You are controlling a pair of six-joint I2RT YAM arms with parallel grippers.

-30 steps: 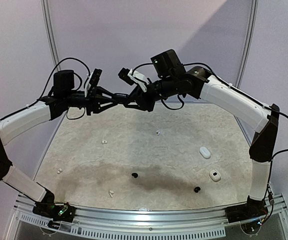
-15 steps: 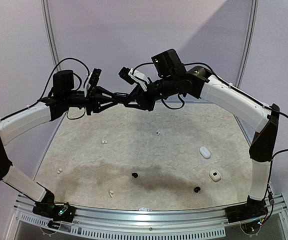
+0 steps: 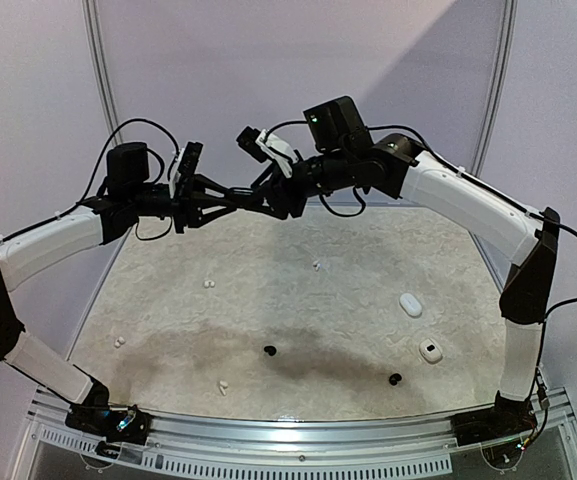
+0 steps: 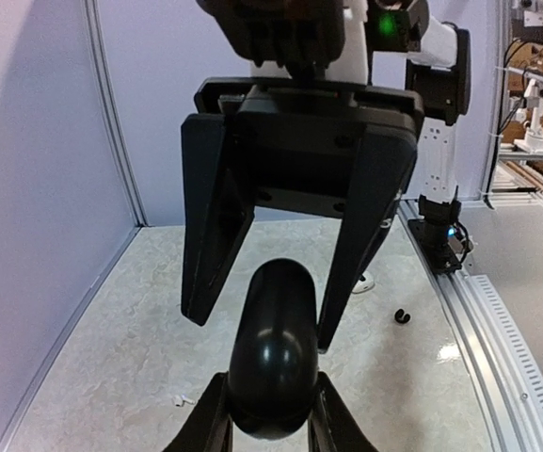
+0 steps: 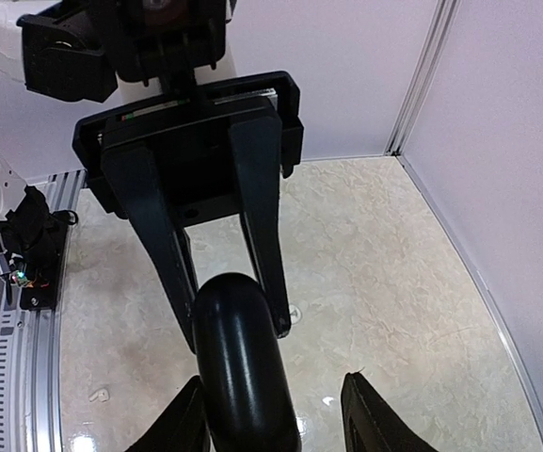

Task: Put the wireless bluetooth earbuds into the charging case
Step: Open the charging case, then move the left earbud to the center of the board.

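High above the table, a black pebble-shaped charging case (image 4: 273, 348) hangs between both arms. My left gripper (image 4: 269, 428) is shut on its near end. My right gripper (image 5: 276, 419) stands open around the other end (image 5: 243, 367); the case touches one finger and a gap shows at the other. In the top view the two grippers meet at the left gripper (image 3: 226, 193) and right gripper (image 3: 260, 193). White earbuds (image 3: 208, 283) (image 3: 316, 265) (image 3: 120, 341) and black earbuds (image 3: 270, 351) (image 3: 395, 379) lie scattered on the table below.
Two white cases (image 3: 411, 304) (image 3: 430, 350) lie at the right of the marbled table (image 3: 298, 300). Another white earbud (image 3: 222, 386) lies near the front edge. Purple walls close the back and sides; an aluminium rail (image 3: 298, 430) runs along the front.
My right gripper's jaws have spread apart off the black case and its wrist has risen slightly. The left gripper keeps its grip on the case.
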